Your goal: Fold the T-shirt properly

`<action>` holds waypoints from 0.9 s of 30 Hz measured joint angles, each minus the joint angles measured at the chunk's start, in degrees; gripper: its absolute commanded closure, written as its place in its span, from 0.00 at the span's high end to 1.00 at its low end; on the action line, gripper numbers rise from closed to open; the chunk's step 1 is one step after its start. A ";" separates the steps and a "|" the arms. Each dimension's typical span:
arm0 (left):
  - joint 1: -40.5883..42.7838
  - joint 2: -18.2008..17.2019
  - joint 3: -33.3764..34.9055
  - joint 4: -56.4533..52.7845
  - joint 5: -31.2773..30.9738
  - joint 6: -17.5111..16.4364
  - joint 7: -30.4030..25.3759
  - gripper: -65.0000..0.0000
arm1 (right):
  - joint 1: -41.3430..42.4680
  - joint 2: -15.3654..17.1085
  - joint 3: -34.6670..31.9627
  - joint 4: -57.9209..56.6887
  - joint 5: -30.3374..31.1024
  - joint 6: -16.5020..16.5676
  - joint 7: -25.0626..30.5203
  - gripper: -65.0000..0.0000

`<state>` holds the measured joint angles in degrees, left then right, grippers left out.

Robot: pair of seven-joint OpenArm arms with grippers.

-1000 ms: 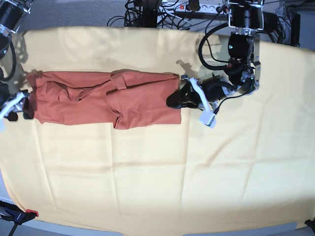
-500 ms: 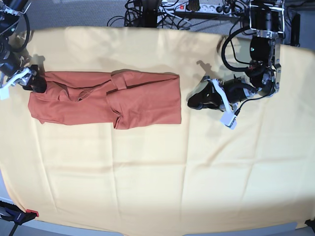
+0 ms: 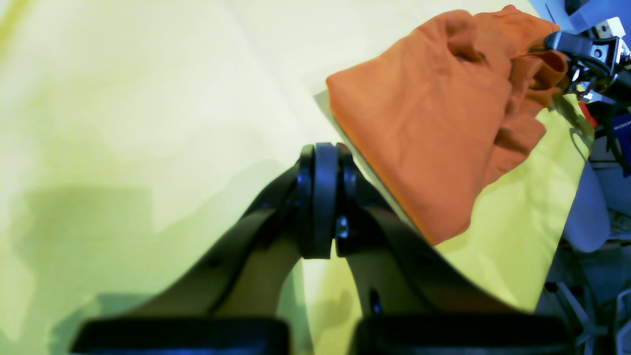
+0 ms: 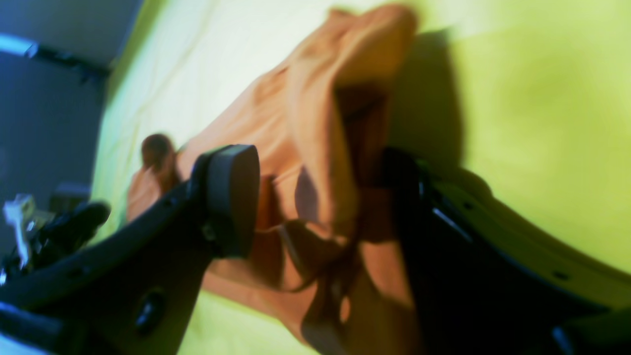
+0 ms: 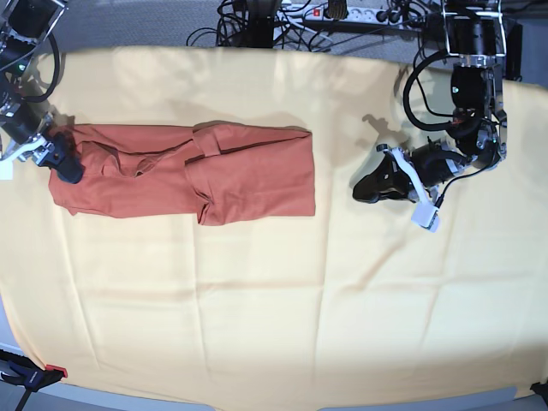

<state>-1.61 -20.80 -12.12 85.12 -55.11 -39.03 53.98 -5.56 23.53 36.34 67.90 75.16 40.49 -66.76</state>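
The rust-orange T-shirt [image 5: 184,175] lies as a long folded band on the left half of the table, with a flap folded across its middle. My right gripper [image 5: 62,163] stands at the shirt's left end. In the right wrist view its jaws [image 4: 320,207] are open wide and bunched shirt fabric [image 4: 305,123] rises between them. My left gripper [image 5: 366,190] hovers low over the bare cloth, well to the right of the shirt's right edge. In the left wrist view its fingers [image 3: 320,197] are pressed shut on nothing, and the shirt [image 3: 429,123] lies beyond them.
A large pale yellow cloth [image 5: 274,300] covers the whole table. Cables and a power strip [image 5: 342,13] lie behind the far edge. A small red-tipped clamp [image 5: 34,374] sits at the front left corner.
My left arm has drawn back to the right, away from the shirt's right edge. My right gripper has come down onto the shirt's left end.
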 measured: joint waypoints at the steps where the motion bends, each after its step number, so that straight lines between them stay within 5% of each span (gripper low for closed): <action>1: 0.00 0.00 0.00 0.00 0.00 0.00 0.02 0.00 | 0.04 0.20 -1.40 0.02 0.46 0.07 -0.55 0.63; 3: 0.00 -0.04 0.00 0.00 -0.63 0.00 0.02 0.00 | 0.46 0.39 -4.28 0.07 0.79 0.17 -1.27 0.56; 7: -0.02 -0.04 0.00 0.00 -1.27 0.00 0.00 0.00 | 1.31 0.59 -7.21 0.79 -1.44 0.44 -4.68 0.13; 9: 0.00 -0.20 0.00 -0.02 -1.25 0.00 0.04 0.00 | 1.84 0.72 -7.10 0.94 -1.66 0.28 -4.90 0.00; 14: 0.00 -1.49 0.00 0.00 -1.25 0.00 0.17 0.00 | 4.37 1.77 -4.92 0.55 -2.36 -0.44 -6.67 0.00; 21: -0.04 -3.54 0.00 0.00 -1.29 0.00 0.00 0.00 | 5.73 8.11 -2.91 1.84 -4.76 -0.59 -6.95 0.00; 27: -0.02 -4.13 0.00 0.00 -1.29 0.00 0.00 0.00 | 5.40 8.13 -2.91 8.68 -4.28 -0.59 -9.29 0.00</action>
<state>-1.63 -24.93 -12.12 85.12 -56.40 -39.03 53.98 -0.16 31.66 33.43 76.58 70.87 39.90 -76.05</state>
